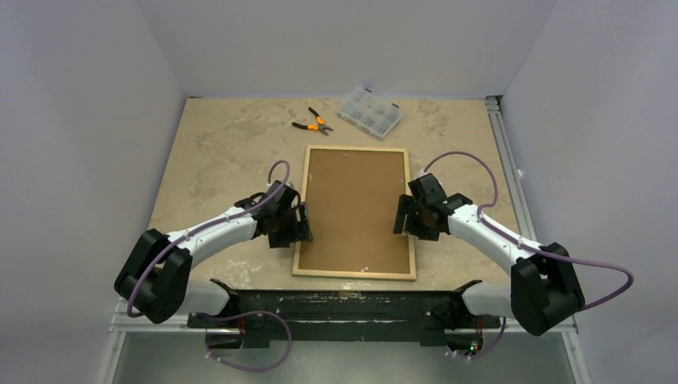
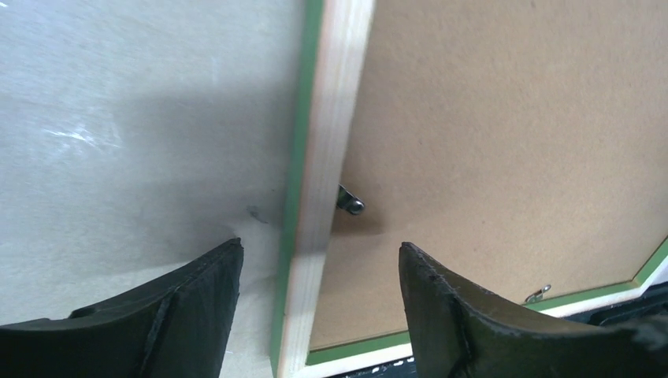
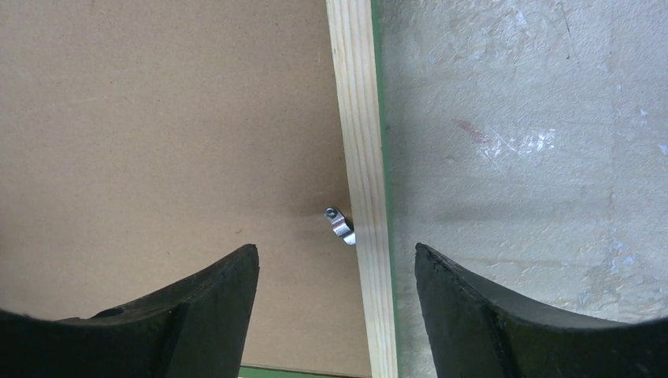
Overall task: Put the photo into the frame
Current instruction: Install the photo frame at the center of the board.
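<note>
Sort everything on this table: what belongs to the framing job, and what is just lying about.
Job:
- frame, face down
- backing board in it
- clips
- left gripper and right gripper, open over its side rails
- the photo is not in view

Lying about:
- pliers
- clear parts box

The frame (image 3: 362, 118) is showing pale, unvarnished wood with fine grain (its outer edge is looking painted green); the backing board (image 3: 157, 118) is looking matt and fibrous, the small clip (image 3: 339, 224) is gleaming like bare metal, and the table (image 3: 536, 118) is appearing mottled and scuffed.
</note>
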Tool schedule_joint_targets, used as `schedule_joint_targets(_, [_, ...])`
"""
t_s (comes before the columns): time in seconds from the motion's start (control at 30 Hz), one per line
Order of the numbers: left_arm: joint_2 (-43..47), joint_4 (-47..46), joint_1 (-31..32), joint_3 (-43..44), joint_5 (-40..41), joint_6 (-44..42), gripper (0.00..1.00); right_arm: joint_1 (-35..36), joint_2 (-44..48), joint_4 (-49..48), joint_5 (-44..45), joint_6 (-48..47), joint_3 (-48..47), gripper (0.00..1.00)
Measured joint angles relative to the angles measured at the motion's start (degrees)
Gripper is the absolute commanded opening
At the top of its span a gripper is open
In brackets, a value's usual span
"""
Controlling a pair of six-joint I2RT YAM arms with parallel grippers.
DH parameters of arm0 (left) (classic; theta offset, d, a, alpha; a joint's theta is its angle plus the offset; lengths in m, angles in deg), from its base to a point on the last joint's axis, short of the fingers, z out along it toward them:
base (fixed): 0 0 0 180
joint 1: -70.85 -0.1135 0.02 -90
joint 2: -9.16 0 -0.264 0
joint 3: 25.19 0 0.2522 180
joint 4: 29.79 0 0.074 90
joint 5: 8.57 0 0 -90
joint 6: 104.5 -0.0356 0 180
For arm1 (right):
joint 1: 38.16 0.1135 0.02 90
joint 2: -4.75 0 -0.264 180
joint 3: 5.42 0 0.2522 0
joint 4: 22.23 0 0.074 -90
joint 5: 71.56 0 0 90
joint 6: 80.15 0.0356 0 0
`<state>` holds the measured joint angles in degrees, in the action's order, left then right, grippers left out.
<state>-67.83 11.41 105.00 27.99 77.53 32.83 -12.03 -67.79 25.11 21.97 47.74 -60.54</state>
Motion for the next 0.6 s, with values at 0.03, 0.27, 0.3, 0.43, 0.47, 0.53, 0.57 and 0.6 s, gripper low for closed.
schedule_joint_targets(0.03, [-0.15,-0.02,-0.72,0.09,-0.13,-0.20,0.66,0.00,-0.09,0.04,0.00,0.00,0.00,0.69])
schedule_joint_targets(0.27, [-2.91,0.04,-2.71,1.86,-0.26,-1.77,0.52,0.00,-1.14,0.04,0.02,-0.15,0.00,0.53])
schedule_joint_targets(0.3, [-3.56,0.02,-2.71,2.27,-0.24,-1.97,0.49,0.00,-1.44,0.07,0.11,-0.26,0.00,0.53])
schedule_joint_targets(0.43, [-5.27,-0.04,-2.71,3.32,0.15,-2.14,0.38,0.00,-2.91,0.61,1.75,-0.85,0.00,0.52])
schedule_joint_targets(0.47, [-5.57,0.02,-2.69,3.54,0.37,-2.14,0.34,0.00,-3.21,0.87,2.12,-1.03,0.00,0.53])
schedule_joint_targets(0.53, [-6.32,-0.04,-2.71,4.00,0.72,-2.16,0.28,0.00,-3.39,1.42,2.99,-1.29,0.00,0.52])
schedule_joint_targets(0.57, [-6.95,0.11,-2.69,4.55,0.68,-2.29,0.26,0.00,-3.39,1.66,3.21,-1.46,0.00,0.52])
schedule_joint_targets(0.6, [-7.48,0.76,-2.69,5.16,0.63,-2.54,0.24,0.00,-3.39,1.84,3.48,-1.57,0.00,0.52])
